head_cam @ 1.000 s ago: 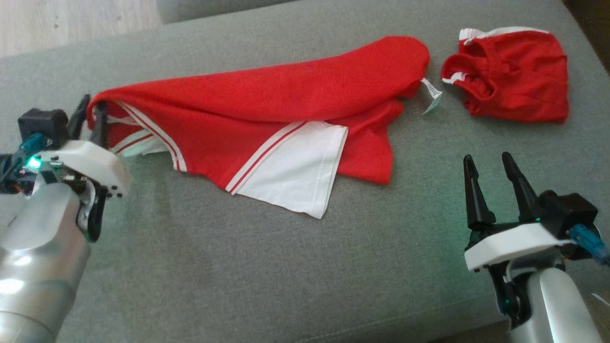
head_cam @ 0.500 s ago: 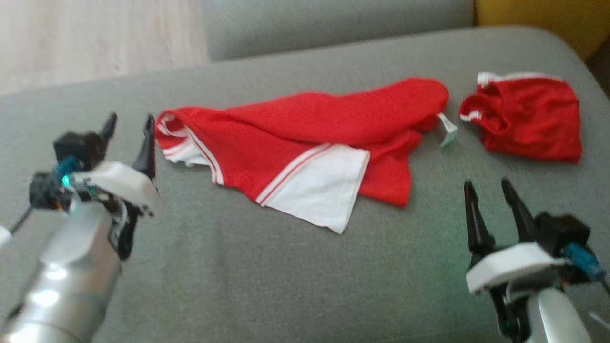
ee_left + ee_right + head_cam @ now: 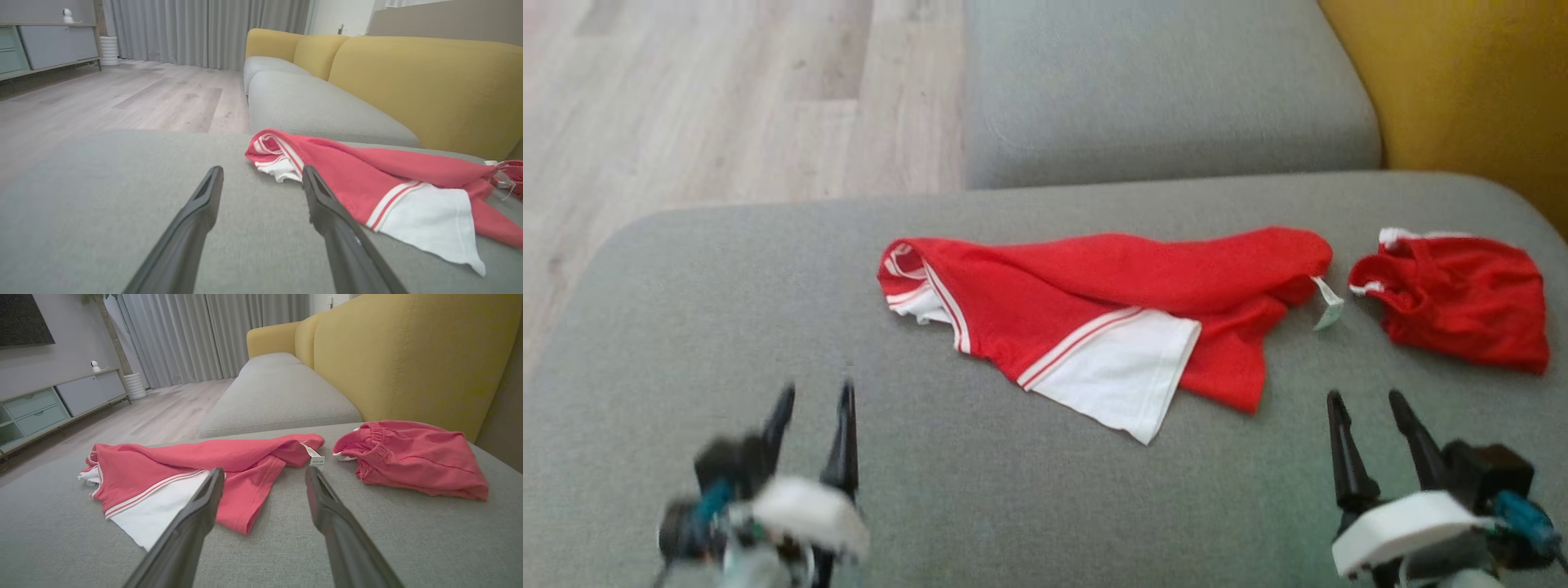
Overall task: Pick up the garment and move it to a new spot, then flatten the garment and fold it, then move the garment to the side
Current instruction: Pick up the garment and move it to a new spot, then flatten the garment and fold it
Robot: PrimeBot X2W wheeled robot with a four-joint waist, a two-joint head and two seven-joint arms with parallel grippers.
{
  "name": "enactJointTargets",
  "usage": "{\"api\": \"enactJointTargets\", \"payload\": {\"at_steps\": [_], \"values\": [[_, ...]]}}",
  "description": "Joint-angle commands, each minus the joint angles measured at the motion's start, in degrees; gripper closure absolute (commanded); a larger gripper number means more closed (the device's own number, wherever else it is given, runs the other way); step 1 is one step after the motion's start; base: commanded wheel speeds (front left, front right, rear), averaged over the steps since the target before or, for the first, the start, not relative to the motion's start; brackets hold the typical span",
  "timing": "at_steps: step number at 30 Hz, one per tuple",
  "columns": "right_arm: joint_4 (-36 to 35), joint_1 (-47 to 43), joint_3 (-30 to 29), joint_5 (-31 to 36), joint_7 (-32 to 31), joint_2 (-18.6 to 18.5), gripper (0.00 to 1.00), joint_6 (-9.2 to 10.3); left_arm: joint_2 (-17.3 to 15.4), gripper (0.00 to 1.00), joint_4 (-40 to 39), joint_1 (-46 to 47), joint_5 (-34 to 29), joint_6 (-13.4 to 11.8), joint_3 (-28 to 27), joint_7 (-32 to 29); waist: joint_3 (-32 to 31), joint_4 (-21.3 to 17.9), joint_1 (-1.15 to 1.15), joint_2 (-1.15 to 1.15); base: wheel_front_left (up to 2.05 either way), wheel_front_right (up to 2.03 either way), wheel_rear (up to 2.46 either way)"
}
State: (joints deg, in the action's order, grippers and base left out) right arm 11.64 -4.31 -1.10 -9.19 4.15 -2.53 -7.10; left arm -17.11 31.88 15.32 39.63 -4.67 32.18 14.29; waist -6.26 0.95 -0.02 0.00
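Garment: our red garment (image 3: pixel 1094 318) with the white panel and striped trim lies bunched in the middle of the grey seat cushion (image 3: pixel 1013 506). It's stretched left to right and isn't flat or folded yet.
Left pincer: the left gripper (image 3: pixel 817 390) sits near-left of it, fingers spread with nothing between them, clear of the cloth.
Right pincer: the right gripper (image 3: pixel 1364 398) is near-right, fingers also apart and empty.
Neighbour: a second red piece (image 3: pixel 1462 314) with an elastic edge lies just right of the garment, not touching it.
Risk, layers: the cloth is doubled over itself, so we reckon a pinch could catch only the top layer and leave the rest twisted.
Risk, neighbour: a grab at the right end might snag that other piece or just the tag.
Risk, edge: dragging too far left could slide it off the cushion.
Writing: a white tag (image 3: pixel 1327 306) hangs off the right end. There's some print on it, but it's too small for us to read, and we can't spot a brand.
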Motion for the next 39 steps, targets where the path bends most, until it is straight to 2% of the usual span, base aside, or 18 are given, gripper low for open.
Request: {"api": "enactJointTargets", "payload": {"at_steps": [1,5,6,15,39], "values": [[-2.0,1.4,1.3,-0.4,0.8,-0.3,0.0,-0.39,-1.4,0.0,-2.5,1.7,-0.7,-0.6,-2.9,0.7,-0.4,0.4,0.02,0.0,0.0,0.0,0.0],[-1.8,0.0,1.8,-0.4,1.4,-0.3,0.0,-0.39,-1.8,0.0,-9.4,-5.7,-1.9,-3.5,-4.2,0.7,-0.9,0.5,0.02,0.0,0.0,0.0,0.0],[-1.6,-0.6,2.3,-1.1,1.7,-0.3,0.0,-0.39,-1.8,0.0,-12.9,-9.1,-2.2,-4.8,-5.2,0.7,-1.0,0.4,0.02,0.0,0.0,0.0,0.0],[-0.5,-1.9,3.4,-1.7,3.4,-0.3,0.0,-0.39,-1.2,0.0,-23.3,-19.2,-3.8,-9.2,-8.0,0.7,-1.3,0.4,0.02,0.0,0.0,0.0,0.0],[2.3,0.3,4.2,-2.0,4.5,-0.3,0.0,-0.39,-2.3,0.0,-25.9,-19.7,-3.9,-10.0,-6.9,-0.6,0.6,0.2,0.02,0.0,0.0,0.0,0.0]]}}
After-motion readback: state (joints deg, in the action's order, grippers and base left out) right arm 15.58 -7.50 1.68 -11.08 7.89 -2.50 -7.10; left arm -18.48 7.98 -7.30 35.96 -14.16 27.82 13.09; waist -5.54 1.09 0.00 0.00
